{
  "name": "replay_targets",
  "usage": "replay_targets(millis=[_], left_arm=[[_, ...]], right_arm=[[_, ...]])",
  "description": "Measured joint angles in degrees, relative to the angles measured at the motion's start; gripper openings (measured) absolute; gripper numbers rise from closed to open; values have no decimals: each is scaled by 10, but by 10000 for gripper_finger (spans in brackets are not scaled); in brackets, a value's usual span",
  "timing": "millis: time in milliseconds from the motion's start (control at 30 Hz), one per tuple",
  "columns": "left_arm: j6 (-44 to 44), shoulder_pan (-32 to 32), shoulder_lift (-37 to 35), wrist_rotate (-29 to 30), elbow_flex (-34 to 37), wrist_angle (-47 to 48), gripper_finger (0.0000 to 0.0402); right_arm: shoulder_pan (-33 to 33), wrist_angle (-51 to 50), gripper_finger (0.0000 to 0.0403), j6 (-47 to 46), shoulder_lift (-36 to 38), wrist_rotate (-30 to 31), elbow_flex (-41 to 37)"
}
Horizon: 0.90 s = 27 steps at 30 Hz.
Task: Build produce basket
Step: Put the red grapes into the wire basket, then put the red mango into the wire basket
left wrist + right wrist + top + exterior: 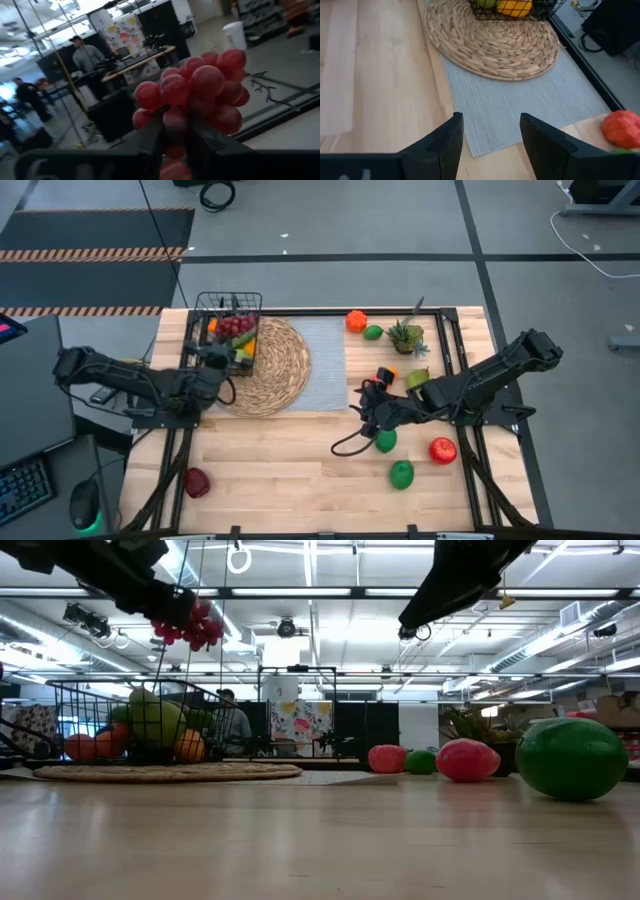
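Gripping red grapes [200, 92] above basket [228, 315], left pincer [175, 135]; cluster pointing outward; right pincer [491, 131] wide, empty.

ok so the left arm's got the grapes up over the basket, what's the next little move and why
Probably lower and release. The left gripper is shut on the red grapes, which hang above the basket, already holding other produce on the straw mat. Easing down first should keep the bunch from bouncing out. The right gripper is open and empty over the table.
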<state>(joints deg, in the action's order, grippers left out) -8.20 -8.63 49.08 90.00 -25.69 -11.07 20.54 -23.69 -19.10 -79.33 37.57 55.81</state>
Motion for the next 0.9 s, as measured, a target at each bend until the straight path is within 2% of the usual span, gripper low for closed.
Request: replay_targets(millis=[100, 333, 433, 567, 667, 767, 833, 900], left_arm=[[0, 17, 0, -6, 0, 33, 120], [1, 55, 0, -13, 0, 58, 285], [8, 64, 0, -13, 0, 58, 334], [52, 54, 0, -13, 0, 39, 352], [126, 27, 0, -32, 0, 14, 354], [260, -1, 0, -120, 0, 29, 351], [370, -10, 13, -197, 0, 44, 348], [441, -10, 34, -278, 0, 63, 346]], right_arm=[[8, -4, 201, -2, 0, -1, 0], [18, -4, 201, -2, 0, -1, 0], [19, -4, 200, -3, 0, -1, 0], [19, -5, 199, -2, 0, 3, 0], [19, -7, 199, -2, 0, 23, 0], [19, -14, 199, 0, 0, 36, 0], [19, -20, 199, -7, 0, 37, 0], [17, -27, 199, -18, 0, 38, 0]])
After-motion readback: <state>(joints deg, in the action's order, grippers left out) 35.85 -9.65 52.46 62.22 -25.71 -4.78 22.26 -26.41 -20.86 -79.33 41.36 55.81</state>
